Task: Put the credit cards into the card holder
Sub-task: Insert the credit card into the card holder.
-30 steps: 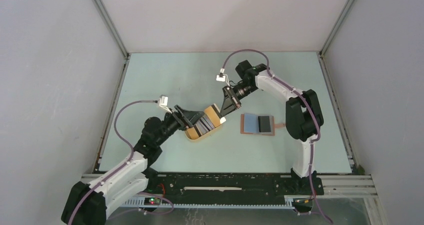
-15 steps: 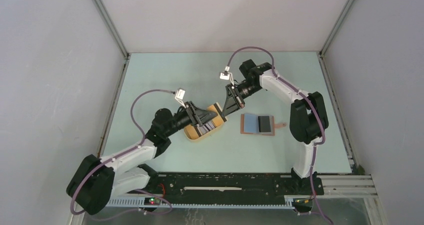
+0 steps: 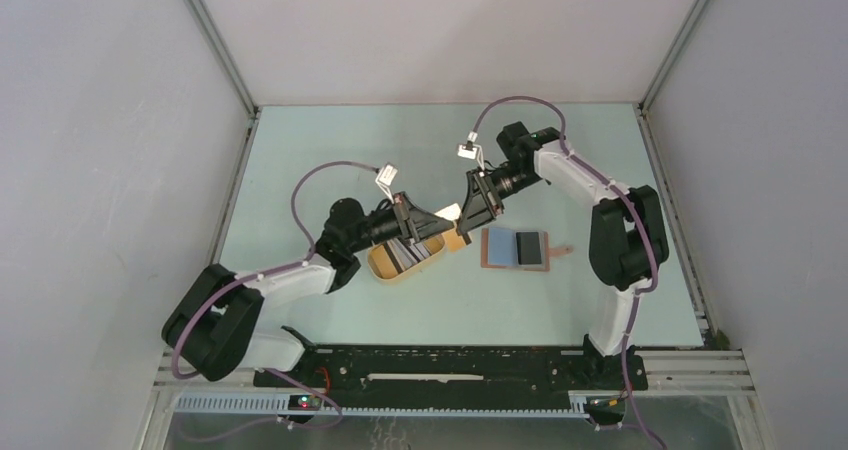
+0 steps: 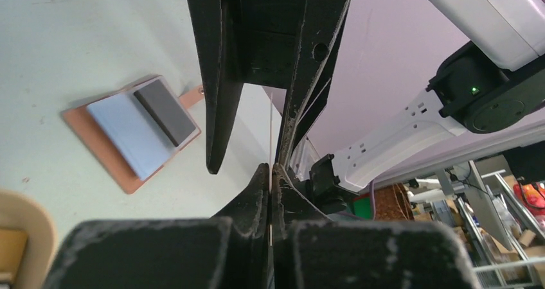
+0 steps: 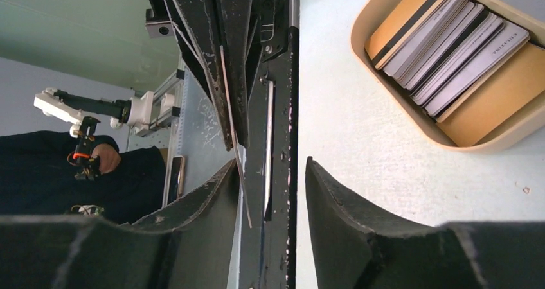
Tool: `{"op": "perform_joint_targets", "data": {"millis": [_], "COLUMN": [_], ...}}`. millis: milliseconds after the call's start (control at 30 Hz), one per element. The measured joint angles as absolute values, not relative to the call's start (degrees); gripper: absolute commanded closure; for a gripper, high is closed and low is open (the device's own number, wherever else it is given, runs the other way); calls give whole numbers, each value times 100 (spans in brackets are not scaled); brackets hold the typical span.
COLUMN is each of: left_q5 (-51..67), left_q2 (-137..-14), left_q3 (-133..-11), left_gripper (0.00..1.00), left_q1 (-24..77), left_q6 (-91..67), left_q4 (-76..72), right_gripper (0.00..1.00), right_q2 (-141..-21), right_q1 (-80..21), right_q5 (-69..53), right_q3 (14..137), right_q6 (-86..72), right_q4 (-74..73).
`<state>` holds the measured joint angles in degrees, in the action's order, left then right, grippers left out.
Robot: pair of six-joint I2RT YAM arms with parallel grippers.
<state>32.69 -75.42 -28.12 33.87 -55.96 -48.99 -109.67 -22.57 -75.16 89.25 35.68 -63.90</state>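
Card (image 3: 449, 211), edge-on, clamped between left fingers (image 4: 254, 196) at 10 o'clock of open card holder (image 3: 515, 248); right fingers (image 5: 334, 205) apart astride it. Holder's long axis runs 9–3 on the surface, tab toward 3 o'clock.

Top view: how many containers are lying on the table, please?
2: the yellow tray of cards at the centre, and the open card holder just right of it. None seems hidden.

Left gripper (image 4: 271, 170) and right gripper (image 5: 271, 162) crowding the space just left of the card holder (image 3: 516, 248), a credit card (image 3: 448, 211) sitting pinched in the left one, yellow tray (image 3: 385, 270) lying farther left, table (image 3: 330, 160) lying bare right of, behind and in front of the card holder.
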Motion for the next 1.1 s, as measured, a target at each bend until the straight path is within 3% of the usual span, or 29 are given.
{"op": "perform_joint_targets", "data": {"millis": [67, 133, 200, 300, 400, 433, 633, 800, 1100], "left_q5": [3402, 3500, 3522, 3529, 3516, 3492, 2956, 2469, 2307], "left_q2": [-7701, -7889, -8079, -8270, -8337, -8337, -8213, -8221, -9605], "left_q3": [-2978, -3148, -3295, -3411, -3483, -3507, -3656, -3938, -5181], "left_gripper": [100, 99, 93, 70, 46, 44, 43, 50, 57], "left_q1": [3428, 3461, 3468, 3476, 3483, 3485, 3487, 3500, 4217], "left_q6": [-5601, -5605, -5612, -5640, -5658, -5638, -5212, -4880, -4534], "left_q4": [-4960, -5011, -5048, -5065, -4995, -4945, -4018, -2998, -2047], "right_gripper": [61, 77, 90, 100, 100, 100, 100, 100, 100], "right_q2": [-10857, -10742, -10656, -10591, -10562, -10554, -10353, -10066, -9998], "right_q1": [-2185, -2088, -1997, -1879, -1730, -1664, -1107, -537, -108], "right_q5": [-7531, -7561, -7599, -7623, -7583, -7535, -6873, -6025, -4829], "right_q3": [8860, 8827, 8816, 8794, 8718, 8676, 8007, 7240, 6351], "right_q6": [3566, 3579, 3581, 3621, 3695, 3704, 3345, 2523, 1682], "right_q4": [-6399, -6403, -6449, -6523, -6593, -6600, -6329, -5629, -4860]}}
